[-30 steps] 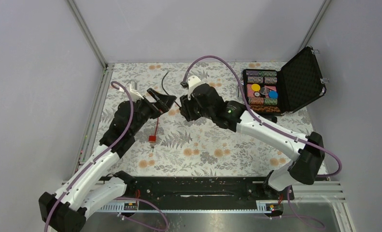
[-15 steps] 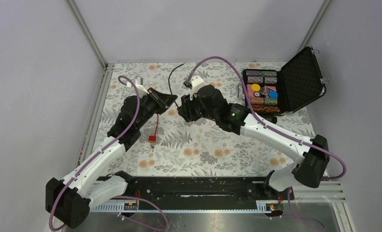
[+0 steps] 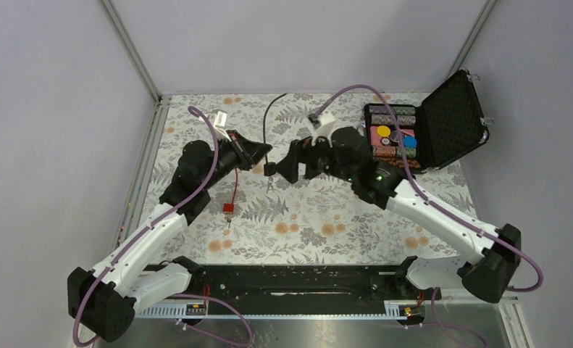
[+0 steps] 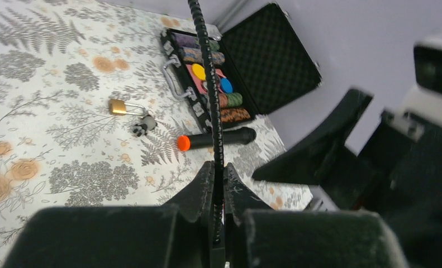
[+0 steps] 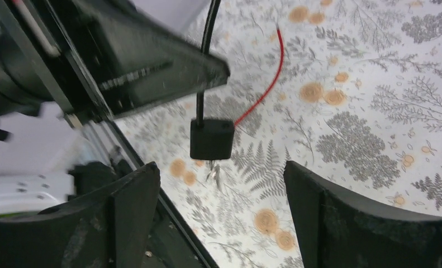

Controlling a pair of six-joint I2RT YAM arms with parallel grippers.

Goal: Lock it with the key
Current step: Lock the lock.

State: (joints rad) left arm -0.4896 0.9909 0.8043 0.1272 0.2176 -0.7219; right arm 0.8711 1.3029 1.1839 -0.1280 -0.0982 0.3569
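Clamping the black cable (image 4: pixel 210 84) tight in my left jaws, I have its black block (image 5: pixel 211 139) hanging ahead of my right jaws, which gape wide and grip nothing. A small grey-and-black thing lies on the worktop (image 4: pixel 67 173) just beside a brass padlock (image 4: pixel 118 106), near the open case (image 4: pixel 263 56).

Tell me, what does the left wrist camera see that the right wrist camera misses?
Only the left wrist view: a brass padlock with a small grey-and-black thing beside it, an orange-tipped black tube and the open chip case. Only the right wrist view: a red wire and the black block on the cable's end. Both: the black cable pinched in the left fingers, over the floral cloth.
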